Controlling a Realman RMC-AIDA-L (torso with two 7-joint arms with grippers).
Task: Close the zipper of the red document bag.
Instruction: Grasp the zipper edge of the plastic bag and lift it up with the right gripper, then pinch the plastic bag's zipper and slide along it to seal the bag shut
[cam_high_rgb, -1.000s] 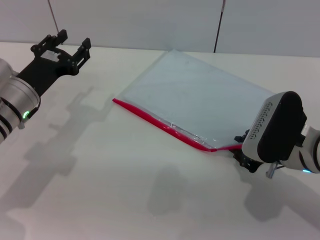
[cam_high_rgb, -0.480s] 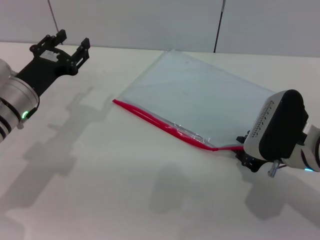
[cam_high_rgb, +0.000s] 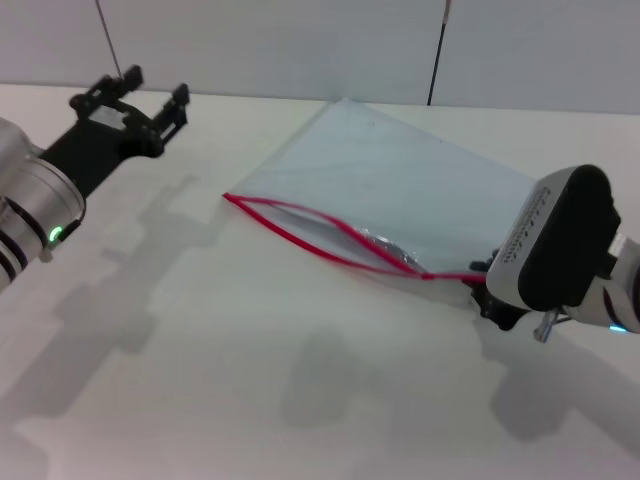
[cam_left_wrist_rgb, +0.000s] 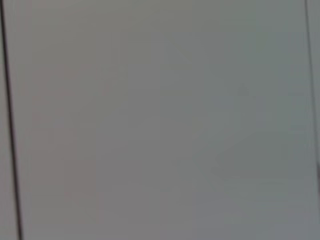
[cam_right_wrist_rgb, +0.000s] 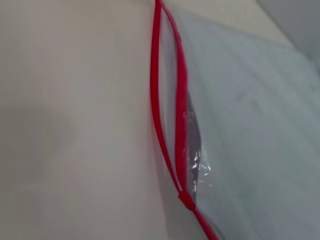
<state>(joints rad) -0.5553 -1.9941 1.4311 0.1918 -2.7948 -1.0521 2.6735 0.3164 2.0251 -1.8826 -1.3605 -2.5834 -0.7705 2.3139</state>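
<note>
The red document bag (cam_high_rgb: 400, 180) lies flat on the white table, its zipper (cam_high_rgb: 300, 236) along the near long edge. The zipper's two red lips gape apart in a long bulge, and the right wrist view shows this gap in the zipper (cam_right_wrist_rgb: 156, 100) ending at a small red slider (cam_right_wrist_rgb: 186, 200). My right gripper (cam_high_rgb: 488, 290) sits at the zipper's right end, closing on it and mostly hidden under the wrist. Up at the far left, well clear of the bag, my left gripper (cam_high_rgb: 150, 92) hangs open and holds nothing.
The white table (cam_high_rgb: 250, 380) stretches bare in front of the bag. A pale wall with dark seams (cam_high_rgb: 436, 50) stands behind it. The left wrist view shows only that grey wall (cam_left_wrist_rgb: 160, 120).
The zipper's lips have bulged open where they lay flat a second ago. My left gripper has shifted slightly right, toward the bag. The right gripper has barely moved.
</note>
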